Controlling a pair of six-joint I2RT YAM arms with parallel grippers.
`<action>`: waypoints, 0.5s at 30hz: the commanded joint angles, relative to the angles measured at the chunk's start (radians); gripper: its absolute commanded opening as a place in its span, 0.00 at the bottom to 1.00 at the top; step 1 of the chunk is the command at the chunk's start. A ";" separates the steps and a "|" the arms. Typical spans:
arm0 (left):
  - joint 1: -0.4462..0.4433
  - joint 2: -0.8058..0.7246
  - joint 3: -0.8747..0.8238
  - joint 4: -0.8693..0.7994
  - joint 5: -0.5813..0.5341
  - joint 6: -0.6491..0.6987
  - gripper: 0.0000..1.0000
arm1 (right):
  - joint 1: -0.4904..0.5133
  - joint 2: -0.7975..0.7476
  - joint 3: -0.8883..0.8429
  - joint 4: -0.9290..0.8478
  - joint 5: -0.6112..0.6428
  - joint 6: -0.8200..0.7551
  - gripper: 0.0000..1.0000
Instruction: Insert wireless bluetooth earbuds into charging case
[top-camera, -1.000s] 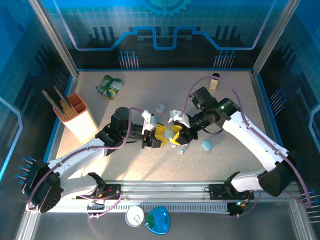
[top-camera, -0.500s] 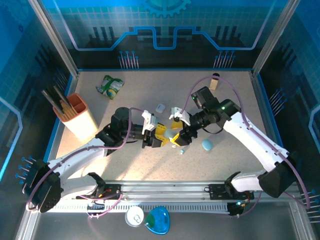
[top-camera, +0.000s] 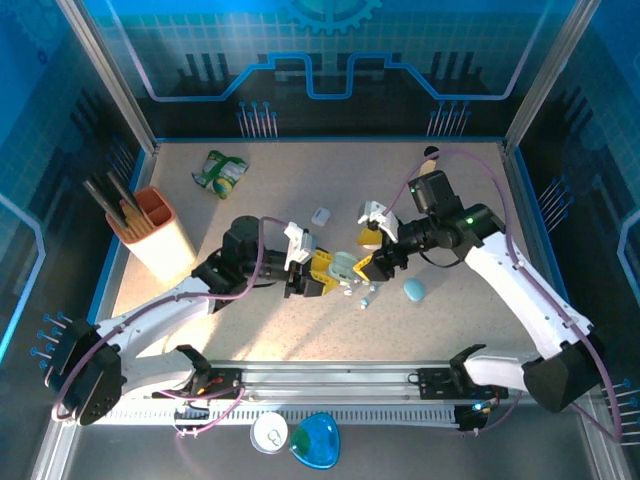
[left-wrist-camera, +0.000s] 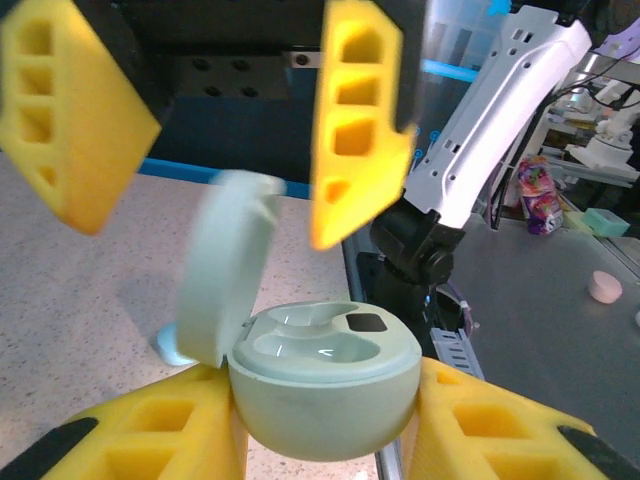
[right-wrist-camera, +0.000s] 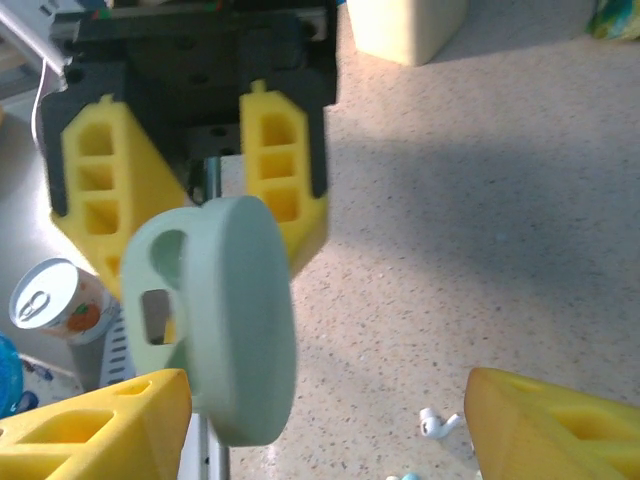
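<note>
The left gripper is clamped on the lower half of the pale teal charging case. The case's sides are buried between the yellow fingers, its raised lid is blurred, and the two wells that show look empty. The right gripper is spread wide just beside the case with nothing between its fingers. The earbuds lie on the table just beside the case on its near side, mere specks from above. In the right wrist view one white earbud is plain, while a teal bit is cut off at the bottom edge.
</note>
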 joint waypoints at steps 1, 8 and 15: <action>-0.010 -0.001 -0.006 0.044 0.051 -0.003 0.38 | -0.022 -0.040 -0.032 0.081 -0.031 0.049 0.73; -0.010 -0.002 -0.008 0.064 0.029 -0.021 0.38 | -0.002 -0.025 -0.027 0.095 -0.065 0.046 0.65; -0.007 -0.001 -0.014 0.120 -0.045 -0.070 0.38 | 0.036 0.002 -0.031 0.116 -0.028 0.017 0.47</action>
